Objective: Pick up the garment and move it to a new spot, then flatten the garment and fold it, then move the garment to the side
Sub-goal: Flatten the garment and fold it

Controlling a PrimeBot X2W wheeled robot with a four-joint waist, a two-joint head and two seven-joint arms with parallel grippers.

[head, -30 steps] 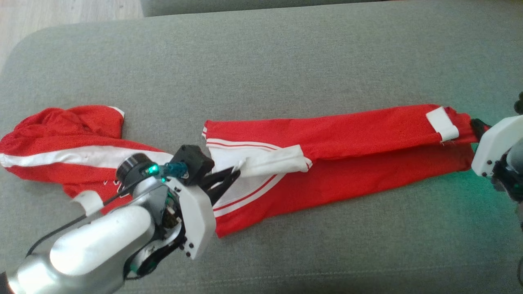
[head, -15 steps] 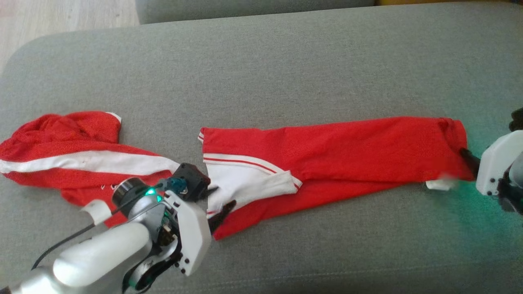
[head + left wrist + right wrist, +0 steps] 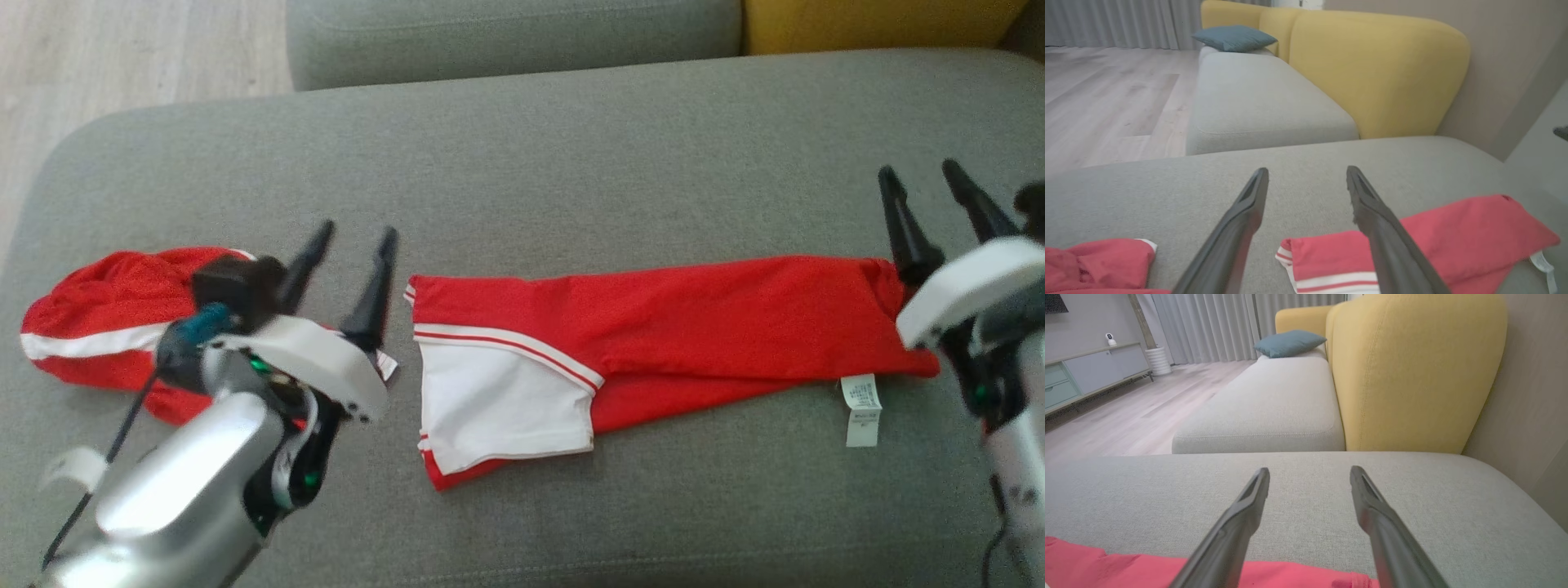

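Observation:
The red garment [image 3: 694,318] with white stripes lies folded in a long band across the grey sofa cushion [image 3: 571,163], with a white panel [image 3: 498,400] at its left end and a white label [image 3: 861,400] at its right end. A bunched red part [image 3: 98,327] lies further left; my left arm hides whether the two join. My left gripper [image 3: 357,234] is open above the gap between them, holding nothing. At the band's right end, my right gripper [image 3: 918,170] is also open and holds nothing. The wrist views show the open left fingers [image 3: 1249,212] and right fingers [image 3: 1245,506] over the garment's edges [image 3: 1453,228] [image 3: 1126,567].
A second grey cushion [image 3: 506,33] and a yellow backrest [image 3: 882,24] border the far side. Wood floor [image 3: 122,57] lies beyond the cushion's left edge. A blue pillow [image 3: 1233,37] rests far down the sofa. A cabinet [image 3: 1086,371] stands against the far wall.
Both grippers drew the garment's upper layer toward the front, then opened, let go and rose clear, fingers pointing away. The label now lies on the cushion. The camera view shifted.

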